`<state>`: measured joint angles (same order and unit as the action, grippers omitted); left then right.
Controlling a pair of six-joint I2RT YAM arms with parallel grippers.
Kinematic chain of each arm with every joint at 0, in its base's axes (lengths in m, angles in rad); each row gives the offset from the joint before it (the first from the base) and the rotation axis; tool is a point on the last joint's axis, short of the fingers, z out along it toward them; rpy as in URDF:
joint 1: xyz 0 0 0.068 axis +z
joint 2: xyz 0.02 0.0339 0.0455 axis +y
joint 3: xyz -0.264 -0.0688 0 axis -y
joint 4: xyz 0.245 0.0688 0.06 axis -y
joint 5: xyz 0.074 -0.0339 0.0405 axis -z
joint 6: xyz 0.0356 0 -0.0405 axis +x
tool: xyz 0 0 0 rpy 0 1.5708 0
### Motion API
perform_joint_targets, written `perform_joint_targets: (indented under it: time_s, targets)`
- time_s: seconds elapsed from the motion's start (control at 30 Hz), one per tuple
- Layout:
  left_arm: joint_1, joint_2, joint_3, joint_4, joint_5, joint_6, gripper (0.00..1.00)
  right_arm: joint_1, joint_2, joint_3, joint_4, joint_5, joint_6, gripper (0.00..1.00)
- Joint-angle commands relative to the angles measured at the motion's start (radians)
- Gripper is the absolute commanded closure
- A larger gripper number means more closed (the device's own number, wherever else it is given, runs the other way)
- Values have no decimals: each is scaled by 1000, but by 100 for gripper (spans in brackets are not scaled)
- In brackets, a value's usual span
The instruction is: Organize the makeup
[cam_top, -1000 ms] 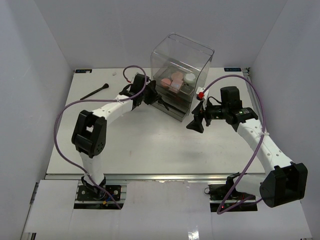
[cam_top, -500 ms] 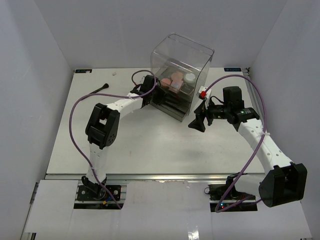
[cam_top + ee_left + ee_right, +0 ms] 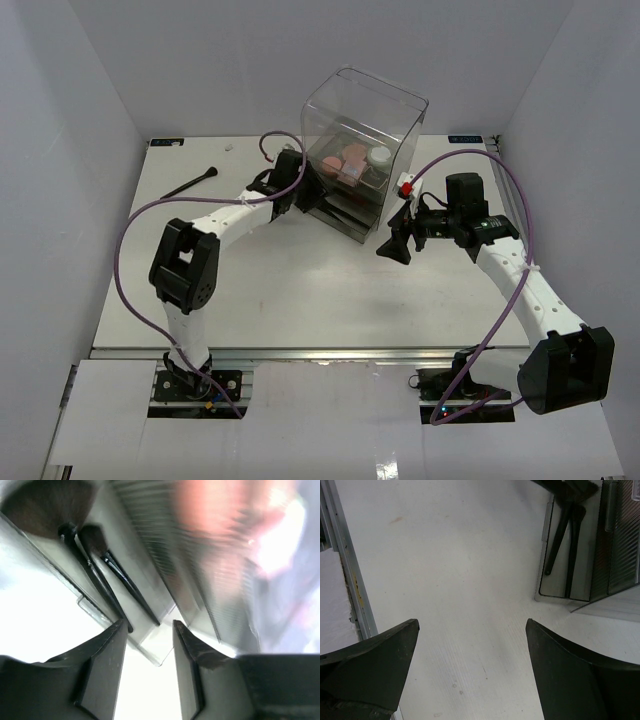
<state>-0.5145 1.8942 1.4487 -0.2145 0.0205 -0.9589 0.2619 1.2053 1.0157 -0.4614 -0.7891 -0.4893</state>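
- Seen from above, a white tabletop point(image 3: 300, 290) sits between pale walls, with two robot arms rising from the bottom edge of the frame
- A tall clear box point(image 3: 395, 115) stands at upper centre; pink compacts point(image 3: 350, 160) and a small white jar point(image 3: 380, 155) rest inside it, above dark drawers
- The lowest drawer point(image 3: 555, 587) is pulled out, and two black-handled brushes point(image 3: 97, 580) lie side by side in it, bristle heads toward the upper left of the left wrist view
- A lone brush point(image 3: 190, 183) lies on the tabletop at upper left, well apart from the box
- The left claw point(image 3: 147, 630) is partly open and holds nothing; its tips are above the far left end of the drawer, by the brush heads
- The right claw point(image 3: 472, 625) is spread wide and empty, above bare tabletop to the lower right of the box
- The brushes look light, with thin stiff handles and soft heads; a round handle may roll or slip, so the middle of the handle seems the best place to grip, not the bristles
- The compacts and jar look hard and smooth, likely slippery; gripping them across their sides seems safest
- In the way: the box's clear walls, the drawer's raised lip, and the purple cables point(image 3: 130, 250) looping off each arm
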Motion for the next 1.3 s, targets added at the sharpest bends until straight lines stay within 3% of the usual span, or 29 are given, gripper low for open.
perform_joint_targets:
  time_s: [0.0,0.13,0.23,0.53,0.73,0.87,1.03,1.27]
  targets:
    - [133,-156,-80,27,59,509,43,-6,-4,-10,23,-36,-15,6]
    - [343,-115,-108,32,158,704,32,-6,1,-11,22,-47,-15,6]
    - [439,-24,-68,42,141,885,30,-6,2,-13,21,-52,-15,6]
    - [473,143,91,195,-84,1301,28,-6,11,-11,18,-39,-28,6]
    - [496,225,120,311,-140,1490,27,-6,14,-6,10,-30,-39,5]
    - [564,280,198,294,-112,1479,23,-6,17,-5,6,-23,-46,5]
    - [641,314,270,214,53,1431,22,-6,26,-3,7,0,-53,5]
    - [693,340,298,137,180,1433,24,-7,38,-2,6,8,-58,5]
